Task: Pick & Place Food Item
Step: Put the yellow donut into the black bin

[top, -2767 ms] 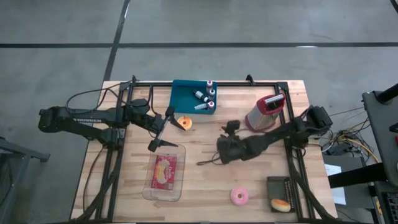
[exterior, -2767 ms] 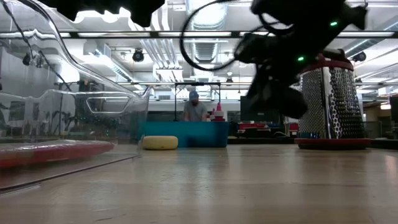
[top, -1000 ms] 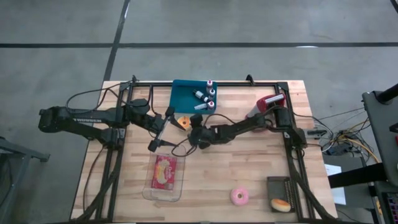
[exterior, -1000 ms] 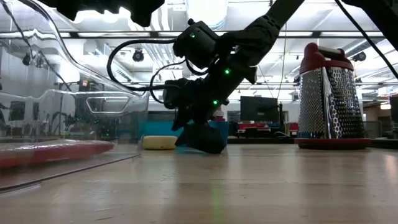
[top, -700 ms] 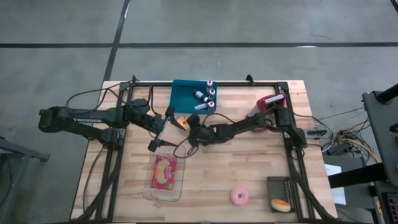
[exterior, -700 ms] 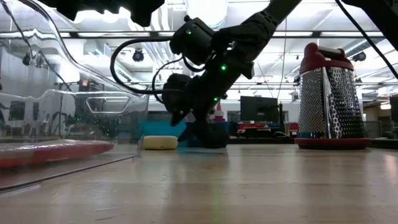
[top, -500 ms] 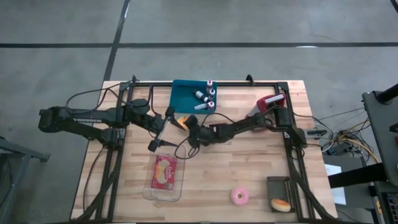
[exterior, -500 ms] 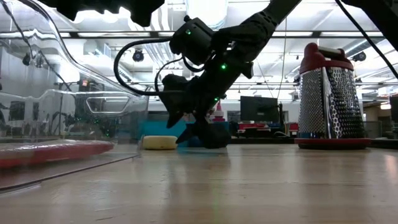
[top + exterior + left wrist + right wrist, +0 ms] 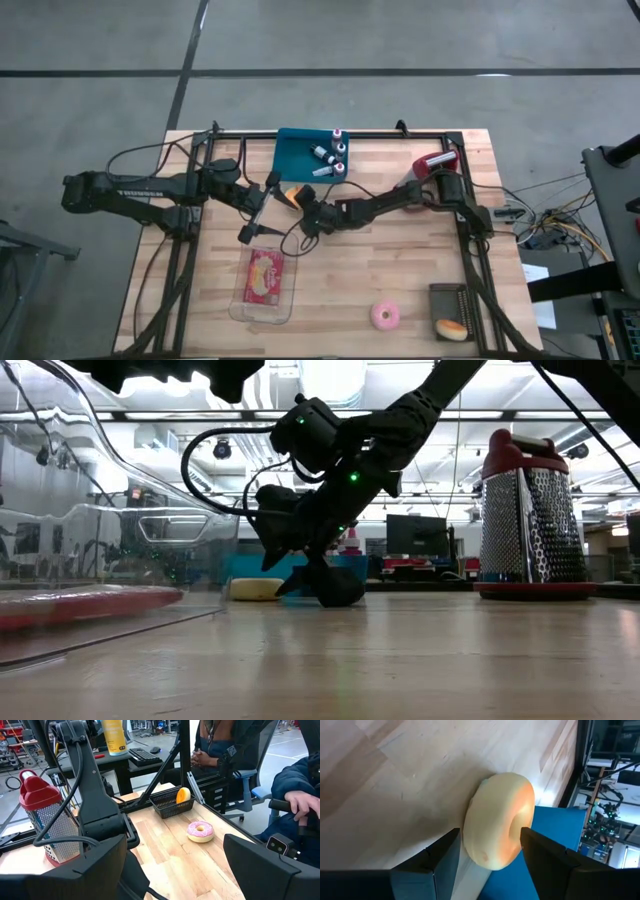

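A yellow-orange donut (image 9: 500, 820) lies flat on the wooden table against the near edge of the blue tray (image 9: 545, 850). It also shows in the high view (image 9: 292, 194) and the low view (image 9: 255, 589). My right gripper (image 9: 490, 834) is open and low over the table. Its two fingers (image 9: 427, 865) stand on either side of the donut's near edge, with a gap showing on both sides. In the high view my right gripper (image 9: 300, 207) sits just on the near right of the donut. My left gripper (image 9: 262, 210) is wide open and empty, left of the donut.
A clear container (image 9: 265, 277) holding a red packaged item lies near my left gripper. The blue tray (image 9: 300, 160) holds small bottles. A red-topped grater (image 9: 428, 172) stands at the far right. A pink donut (image 9: 385, 316) and a black basket (image 9: 452, 312) holding an orange item lie near the front right.
My right gripper has gone toward the table's left and far edge, up to the yellow-orange donut, coming down low over the table. The donut has stayed where it was.
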Robot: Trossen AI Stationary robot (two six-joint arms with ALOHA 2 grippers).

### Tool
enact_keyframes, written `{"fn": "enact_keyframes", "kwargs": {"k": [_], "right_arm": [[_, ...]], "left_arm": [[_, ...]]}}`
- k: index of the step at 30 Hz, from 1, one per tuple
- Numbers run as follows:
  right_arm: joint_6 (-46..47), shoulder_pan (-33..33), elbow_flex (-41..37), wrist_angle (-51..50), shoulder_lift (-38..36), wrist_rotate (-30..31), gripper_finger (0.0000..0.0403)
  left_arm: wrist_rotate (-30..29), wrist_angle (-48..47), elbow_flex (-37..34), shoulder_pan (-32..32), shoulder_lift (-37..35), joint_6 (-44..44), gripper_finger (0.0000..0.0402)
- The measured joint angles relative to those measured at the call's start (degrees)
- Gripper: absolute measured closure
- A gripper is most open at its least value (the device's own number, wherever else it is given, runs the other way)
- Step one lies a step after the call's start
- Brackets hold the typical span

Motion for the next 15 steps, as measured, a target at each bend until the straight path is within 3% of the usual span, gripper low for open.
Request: {"fn": "enact_keyframes", "kwargs": {"k": [15], "right_arm": [[0.76,-1.01,-0.09,0.16,0.26,-0.77,0.0200]], "left_arm": [[0.01,0.01,0.00,-0.01,0.00,0.00,0.0062]]}}
